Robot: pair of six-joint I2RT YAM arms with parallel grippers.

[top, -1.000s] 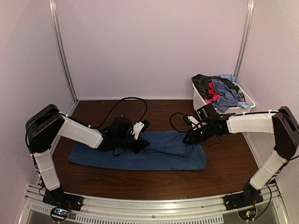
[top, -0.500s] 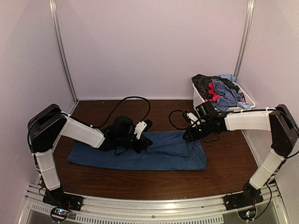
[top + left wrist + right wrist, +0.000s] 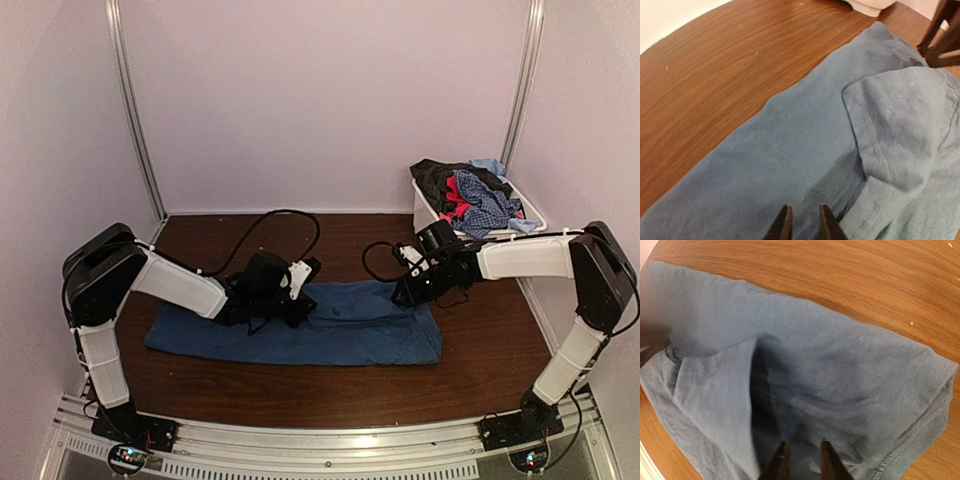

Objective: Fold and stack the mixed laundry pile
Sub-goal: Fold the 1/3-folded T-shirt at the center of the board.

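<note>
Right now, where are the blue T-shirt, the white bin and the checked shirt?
Blue T-shirt (image 3: 350, 335): overhead view, middle of the spread cloth.
White bin (image 3: 424, 214): overhead view, its left wall.
Checked shirt (image 3: 487, 205): overhead view, middle of its crumpled cloth.

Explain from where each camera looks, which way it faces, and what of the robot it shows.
Top external: above and behind the arms, facing down at the table, blue T-shirt and white bin; both arms show whole.
Left wrist: low over the T-shirt, facing along it; left pincer tips below, part of the right arm top right.
Right wrist: close over the T-shirt, facing down; right pincer tips at the bottom.
Shared: all three show the T-shirt on the table.
</note>
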